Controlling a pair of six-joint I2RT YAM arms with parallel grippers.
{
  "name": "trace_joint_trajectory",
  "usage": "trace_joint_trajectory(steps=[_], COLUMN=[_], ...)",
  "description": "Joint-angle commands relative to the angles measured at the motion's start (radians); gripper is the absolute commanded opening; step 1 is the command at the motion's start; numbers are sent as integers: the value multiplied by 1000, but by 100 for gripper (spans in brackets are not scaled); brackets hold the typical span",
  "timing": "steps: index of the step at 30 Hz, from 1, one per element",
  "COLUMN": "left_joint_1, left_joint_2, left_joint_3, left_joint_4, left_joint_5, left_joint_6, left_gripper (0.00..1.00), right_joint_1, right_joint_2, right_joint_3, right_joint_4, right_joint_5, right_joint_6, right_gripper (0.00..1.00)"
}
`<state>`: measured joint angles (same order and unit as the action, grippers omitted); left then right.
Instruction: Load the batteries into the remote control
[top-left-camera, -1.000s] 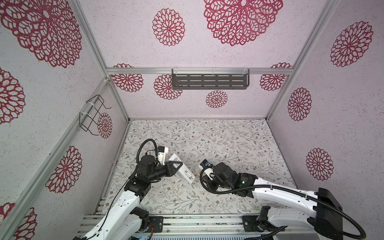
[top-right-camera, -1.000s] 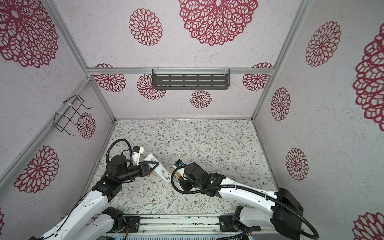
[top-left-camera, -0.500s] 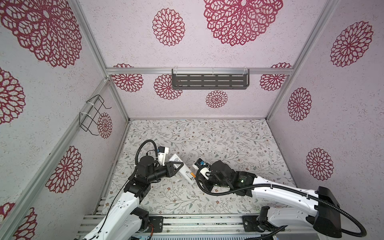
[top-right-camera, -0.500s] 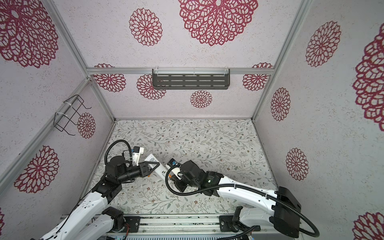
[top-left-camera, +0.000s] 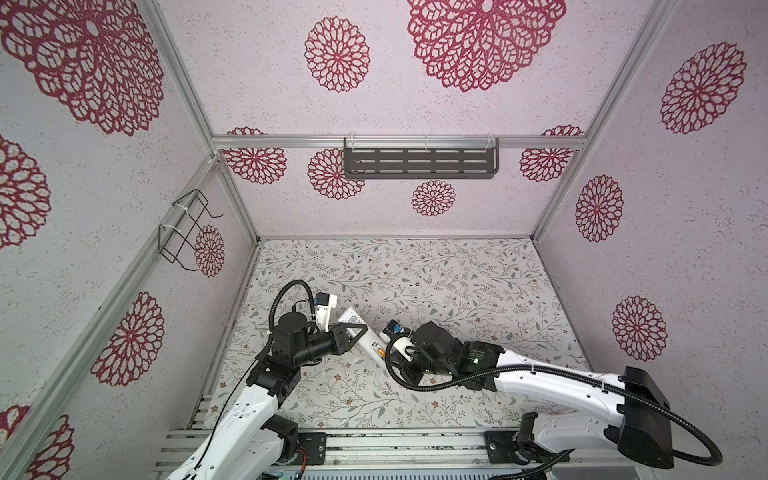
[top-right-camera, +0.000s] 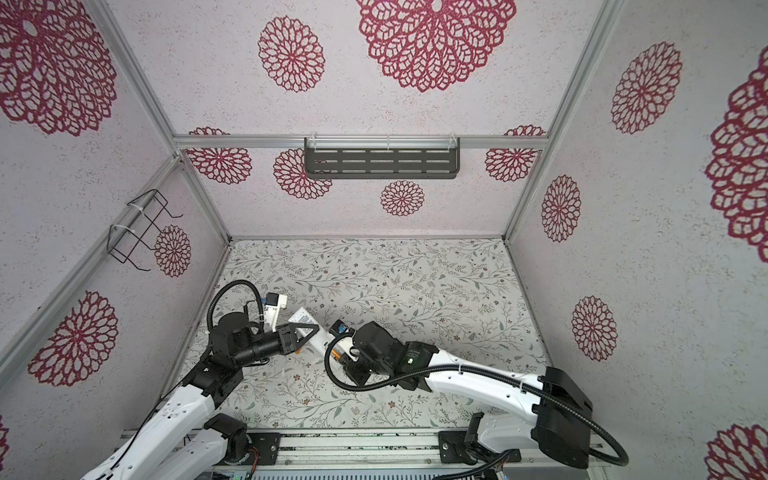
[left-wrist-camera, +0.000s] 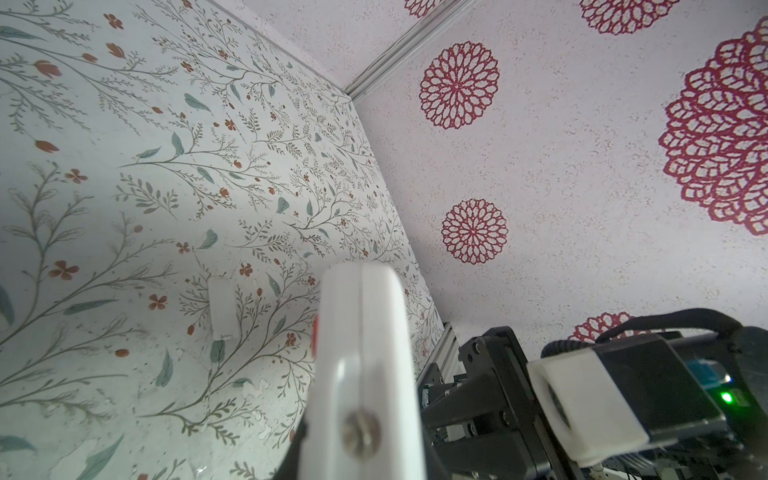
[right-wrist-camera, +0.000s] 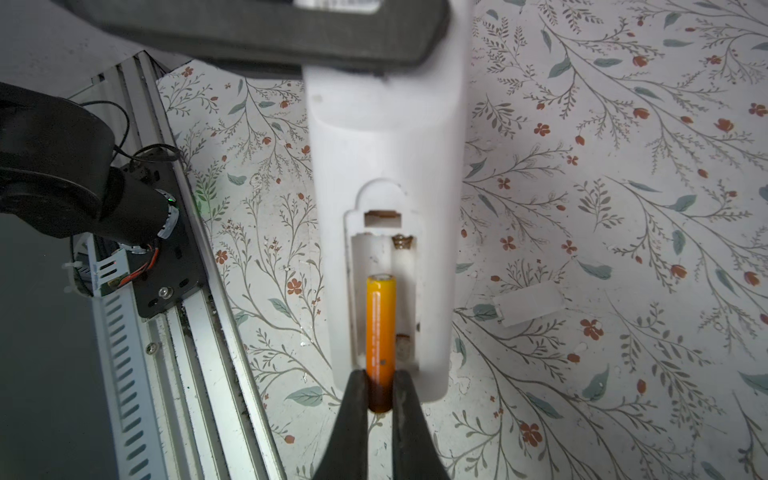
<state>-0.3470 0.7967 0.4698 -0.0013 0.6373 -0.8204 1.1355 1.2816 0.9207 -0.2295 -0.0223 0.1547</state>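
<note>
Two black fingers (right-wrist-camera: 353, 415) of the right gripper (right-wrist-camera: 380, 390) are clamped on the near end of an orange battery (right-wrist-camera: 381, 320), as the right wrist view shows. The battery's pale far tip reaches into one bay of the open battery compartment (right-wrist-camera: 384, 257) in the plain white back of the remote control (right-wrist-camera: 386, 137). Whether the battery sits fully down in that bay cannot be told. The neighbouring bay shows metal spring contacts (right-wrist-camera: 403, 241) at both ends. Further along the remote control, the left gripper (right-wrist-camera: 266, 33) is closed across the white body, one dark finger lying over its back. In both top views the remote control (top-left-camera: 370, 341) hangs tilted above the table (top-left-camera: 457, 291), near the front left, bridged between the left gripper (top-left-camera: 353, 332) and the right gripper (top-left-camera: 399, 355), with a sliver of the orange battery (top-left-camera: 380, 353) showing at its lower end. A small white cover (right-wrist-camera: 528, 303) lies flat on the floral table just beside the remote control's compartment end; the left wrist view shows the same cover (left-wrist-camera: 220, 307) beyond the rounded white end of the remote control (left-wrist-camera: 361, 303). On the back wall hangs a dark slotted shelf (top-right-camera: 381, 162), and a black wire rack (top-right-camera: 137, 232) is fixed to the left wall.
</note>
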Motion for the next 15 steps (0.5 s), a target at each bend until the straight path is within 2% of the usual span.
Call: trace_joint_trajectory(steps=[1, 8, 15], left_joint_1=[9, 9, 10], left_joint_2=[-13, -14, -22], left_joint_3=[-7, -8, -8], left_joint_4=[44, 50, 51], left_joint_5=[9, 10, 17], left_joint_6=[-8, -10, -14], left_gripper=[0, 0, 0], right_joint_1=[3, 1, 0], right_joint_2=[17, 85, 103], right_joint_3=[53, 139, 157], right_joint_4=[-53, -150, -151], right_joint_5=[62, 122, 152], right_joint_6=[31, 64, 79], right_gripper=[9, 9, 9])
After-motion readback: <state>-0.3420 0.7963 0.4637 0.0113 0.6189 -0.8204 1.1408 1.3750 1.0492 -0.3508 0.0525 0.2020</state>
